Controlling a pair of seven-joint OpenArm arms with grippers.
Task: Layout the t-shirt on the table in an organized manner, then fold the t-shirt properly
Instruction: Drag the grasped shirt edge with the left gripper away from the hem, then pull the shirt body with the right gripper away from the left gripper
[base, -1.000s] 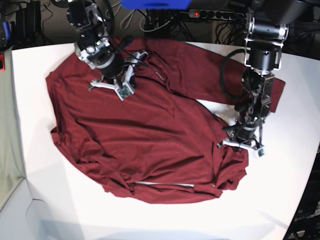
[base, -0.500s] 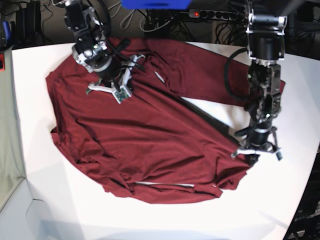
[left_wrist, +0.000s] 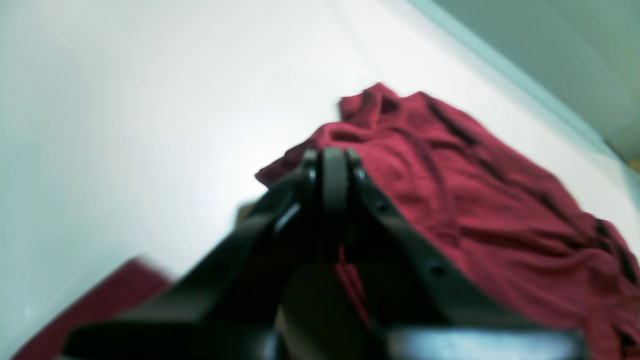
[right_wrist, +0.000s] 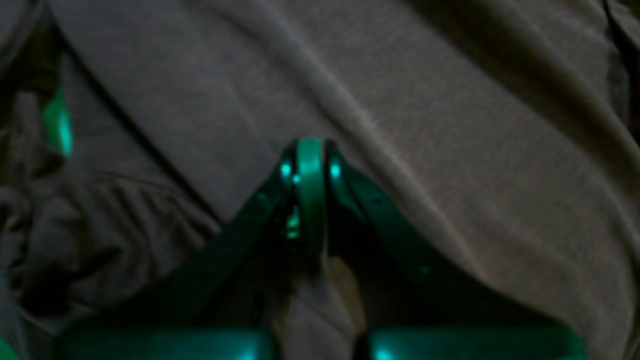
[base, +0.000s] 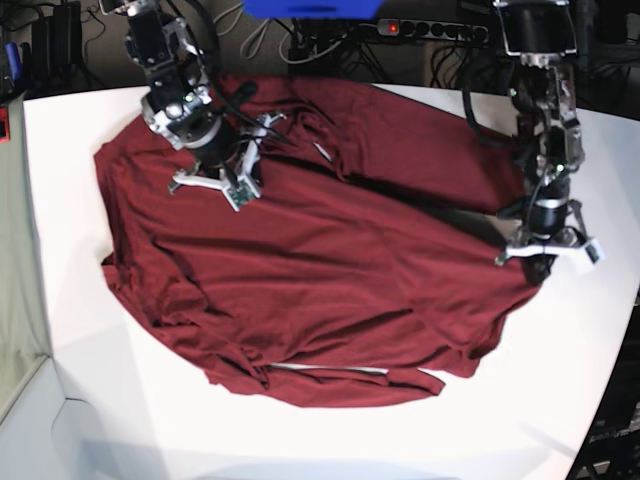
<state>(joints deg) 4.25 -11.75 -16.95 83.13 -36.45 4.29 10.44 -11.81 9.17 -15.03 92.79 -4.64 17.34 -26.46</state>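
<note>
The maroon t-shirt (base: 310, 260) is lying spread across the white bench (base: 90, 400), wrinkled, covering most of the middle of the surface. Its lower hem is bunching into folds near the front edge of the bench, and one corner is being drawn out toward the far right side as seen in the base view.

The left gripper (base: 545, 262) is sitting at that stretched right corner. In the left wrist view its fingers (left_wrist: 334, 175) are pressing together at the tips, and a thin strip of red cloth is showing just behind them, so the fingers are pinching the t-shirt (left_wrist: 475, 200). That view is blurred. White bench (left_wrist: 150, 100) is showing beyond the cloth.

The right gripper (base: 215, 180) is held above the upper left part of the shirt, near the collar area. In the right wrist view the picture is dark and green-tinted; the fingers (right_wrist: 310, 170) are meeting tip to tip over wrinkled fabric (right_wrist: 450, 150). I cannot tell whether any cloth is caught between them.
</note>
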